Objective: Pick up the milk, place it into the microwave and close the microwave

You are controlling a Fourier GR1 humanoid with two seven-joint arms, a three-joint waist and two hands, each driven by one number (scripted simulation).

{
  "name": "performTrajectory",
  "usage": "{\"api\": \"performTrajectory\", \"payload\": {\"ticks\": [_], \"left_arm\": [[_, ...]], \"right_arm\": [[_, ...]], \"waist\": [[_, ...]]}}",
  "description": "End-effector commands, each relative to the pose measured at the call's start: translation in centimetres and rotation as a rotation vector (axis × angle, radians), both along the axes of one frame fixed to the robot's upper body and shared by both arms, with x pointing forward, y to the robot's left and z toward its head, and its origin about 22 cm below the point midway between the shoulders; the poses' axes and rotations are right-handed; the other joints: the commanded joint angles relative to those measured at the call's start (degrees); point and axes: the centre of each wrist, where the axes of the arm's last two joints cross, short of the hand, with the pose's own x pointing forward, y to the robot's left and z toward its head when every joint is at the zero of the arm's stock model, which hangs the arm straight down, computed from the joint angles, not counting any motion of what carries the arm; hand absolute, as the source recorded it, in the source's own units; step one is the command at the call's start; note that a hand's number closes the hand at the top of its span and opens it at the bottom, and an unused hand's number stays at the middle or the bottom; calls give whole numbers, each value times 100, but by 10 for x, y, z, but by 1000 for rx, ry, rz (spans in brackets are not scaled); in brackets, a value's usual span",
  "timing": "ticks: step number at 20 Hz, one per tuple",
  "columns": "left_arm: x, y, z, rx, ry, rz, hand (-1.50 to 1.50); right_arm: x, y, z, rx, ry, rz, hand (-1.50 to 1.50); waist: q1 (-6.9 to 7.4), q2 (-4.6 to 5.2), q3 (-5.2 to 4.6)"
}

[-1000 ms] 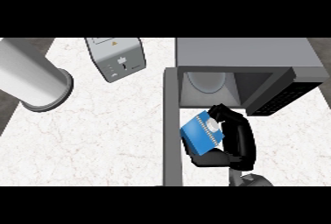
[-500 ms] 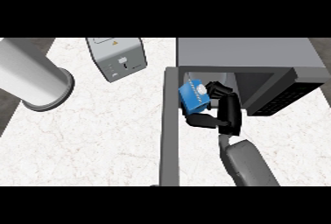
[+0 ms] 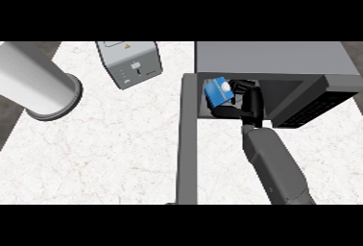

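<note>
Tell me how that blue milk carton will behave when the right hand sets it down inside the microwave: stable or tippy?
The milk carton looks boxy with flat faces, so it should probably sit without rolling. It is tilted in the right hand now, so it may tip if released at that angle. Its walls likely give slightly under the curled fingers.

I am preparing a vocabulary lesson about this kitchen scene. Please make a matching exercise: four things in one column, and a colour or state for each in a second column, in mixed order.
Things:
1. milk
2. microwave
3. right hand
4. toaster

Descriptions:
A. door open
B. blue carton
C. curled round the carton
D. stands at the counter's back, left of the microwave

Pairs: 1-B, 2-A, 3-C, 4-D
</note>
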Motion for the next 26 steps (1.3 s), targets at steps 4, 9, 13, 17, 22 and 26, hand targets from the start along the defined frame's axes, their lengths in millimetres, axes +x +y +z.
{"api": "performTrajectory", "payload": {"ticks": [4, 9, 13, 17, 22, 26], "left_arm": [[1, 15, -2, -5, 17, -9, -150], [1, 3, -11, -12, -10, -31, -150], [14, 22, -13, -7, -13, -25, -150], [24, 17, -5, 6, -22, -41, -150], [16, 21, -10, -4, 4, -58, -150], [36, 16, -11, 2, -21, -54, -150]], "right_arm": [[28, -19, -6, -73, -64, -2, 150], [41, 1, 3, -150, -124, -53, 150], [48, 3, 11, -266, -144, -85, 150], [55, -7, 18, -467, -181, -146, 150], [55, -14, 16, -609, -202, -216, 150], [65, -10, 32, -628, -168, -340, 150]], "waist": [[70, 27, 2], [159, 56, 4], [200, 86, 0], [231, 105, 2], [327, 136, 4], [377, 191, 4]]}}
